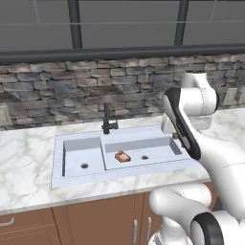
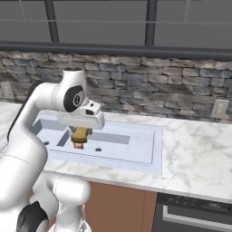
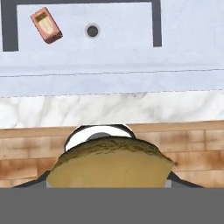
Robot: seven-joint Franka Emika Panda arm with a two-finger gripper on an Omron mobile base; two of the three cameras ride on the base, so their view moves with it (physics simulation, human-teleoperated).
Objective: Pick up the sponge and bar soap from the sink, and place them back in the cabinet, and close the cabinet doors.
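The sponge (image 3: 109, 162) is pinched between the fingers of the gripper (image 2: 79, 136), its yellow-olive body seen held up in front of the sink, over the counter's front edge; in the hand view it lies closest of all, with the counter edge and the sink below and beyond it. The step in hand is judged to be the carrying of the sponge up to the cabinet, though its place and the state of its doors cannot be told from these pictures. The pinch should be kept firm and the lift made straight up before any swing is begun, since the sponge is soft and is likely to give under the fingers. The bar soap (image 1: 122, 156) is left on the floor of that same basin, just beside the round drain (image 1: 144, 157) and close to the divider wall, so that a later approach from above is judged to need care. At the back rim of the sink the slim black faucet (image 1: 107, 120) stands upright and should be avoided. Beyond the sink the stone backsplash (image 1: 62, 91) rises, and above it a dark ledge (image 1: 119, 51) juts out, under which headroom is thought to be limited.
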